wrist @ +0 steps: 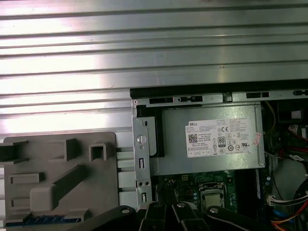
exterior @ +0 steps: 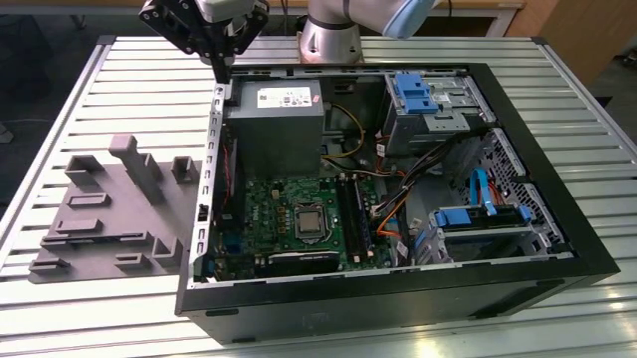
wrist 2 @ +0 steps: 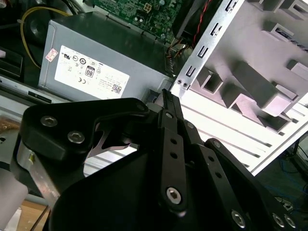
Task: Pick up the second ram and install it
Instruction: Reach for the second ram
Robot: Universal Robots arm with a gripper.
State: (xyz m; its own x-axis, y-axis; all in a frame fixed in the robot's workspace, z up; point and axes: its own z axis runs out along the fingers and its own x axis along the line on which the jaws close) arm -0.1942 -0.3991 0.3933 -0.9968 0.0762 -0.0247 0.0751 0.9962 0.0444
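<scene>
At the exterior view's left, a light grey moulded plastic tray (exterior: 100, 268) of blocks, posts and slots lies matte on the ribbed, silvery metal slat surface (exterior: 110, 82). In the first wrist view a thin dark strip with a bluish toothed edge stands in the tray's long slot. I take it to be the second ram (wrist: 48, 219), though I cannot be sure. It is well apart from me.

Next comes the open black tower computer case (exterior: 398, 298), lying on its side. Inside sit a plain grey boxy metal power supply (exterior: 274, 127) and a green circuit board (exterior: 289, 216) with long black slot rails (exterior: 350, 212). Loose orange wires (exterior: 390, 212) follow, and toward the exterior view's right, blue plastic drive brackets (exterior: 413, 93).

My jaws hang above the case's back corner, beside the power supply, between tray and case. They are pressed together, the black fingertips (wrist 2: 166, 98) meeting in one thin blade; they pinch nothing and touch nothing.

The power supply bears a white rectangular label (wrist: 221, 138) with rows of small dark print, round marks and a barcode patch. A small pink sticker (wrist: 256, 138) sits at the label's edge.
</scene>
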